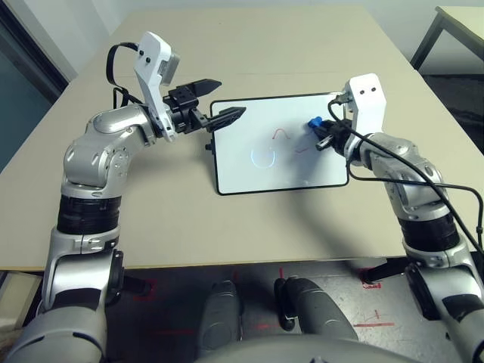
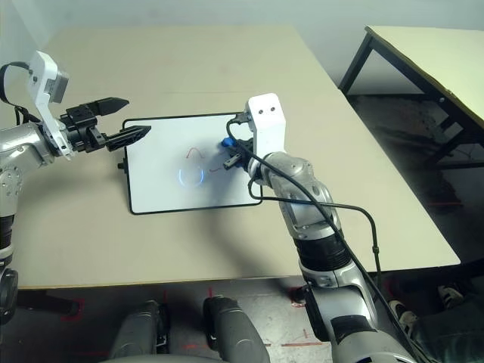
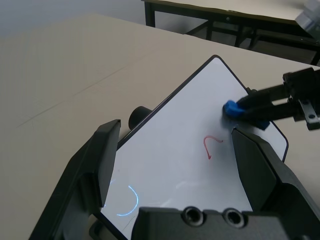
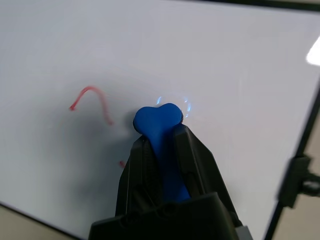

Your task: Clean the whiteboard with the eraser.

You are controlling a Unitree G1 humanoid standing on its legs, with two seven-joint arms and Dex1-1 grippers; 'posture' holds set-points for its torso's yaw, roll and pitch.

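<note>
Whiteboard (image 1: 265, 166) lies flat on the desk (image 1: 302, 45), red squiggle left; blue bone-shaped eraser (image 4: 159, 120) pressed near its right edge.

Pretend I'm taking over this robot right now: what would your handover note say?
Right gripper: shut on the eraser, blue tip at the whiteboard.
Left gripper: open, empty, hovering at the board's left edge.
Whiteboard: flat on the table.
Left to wipe: a red squiggle and a fainter red mark.
</note>
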